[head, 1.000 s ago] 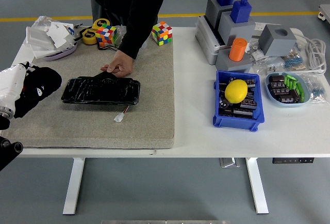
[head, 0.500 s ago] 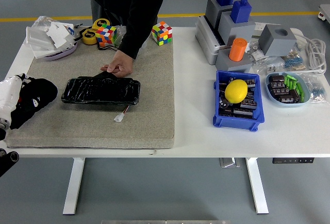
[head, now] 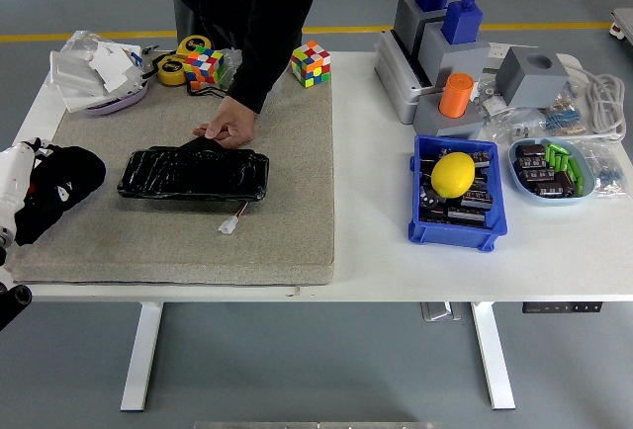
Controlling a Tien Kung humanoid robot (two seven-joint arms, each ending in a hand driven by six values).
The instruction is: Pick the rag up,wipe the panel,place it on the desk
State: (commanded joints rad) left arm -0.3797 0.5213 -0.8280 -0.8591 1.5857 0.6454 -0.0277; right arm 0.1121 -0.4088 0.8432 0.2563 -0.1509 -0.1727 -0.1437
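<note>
As your left hand [head: 22, 187] pulls back left, still clamped on the rag [head: 61, 184], the panel [head: 194, 173] sits clear; bench drop is next.

A glossy black rectangular panel [head: 194, 173] lies on the beige-grey felt mat [head: 277, 236] covering the left part of the white table [head: 554, 271]. Left of the panel, a black crumpled cloth rag [head: 57, 189] shows small white and red marks, perhaps print. Beyond the panel sit two multicoloured puzzle cubes [head: 311, 62] and a yellow tape roll [head: 174, 70]. Right of the mat, a blue plastic bin [head: 455, 234] carries a yellow lemon-shaped ball [head: 454, 174], behind it an orange cylinder [head: 456, 95] on grey blocks.
</note>
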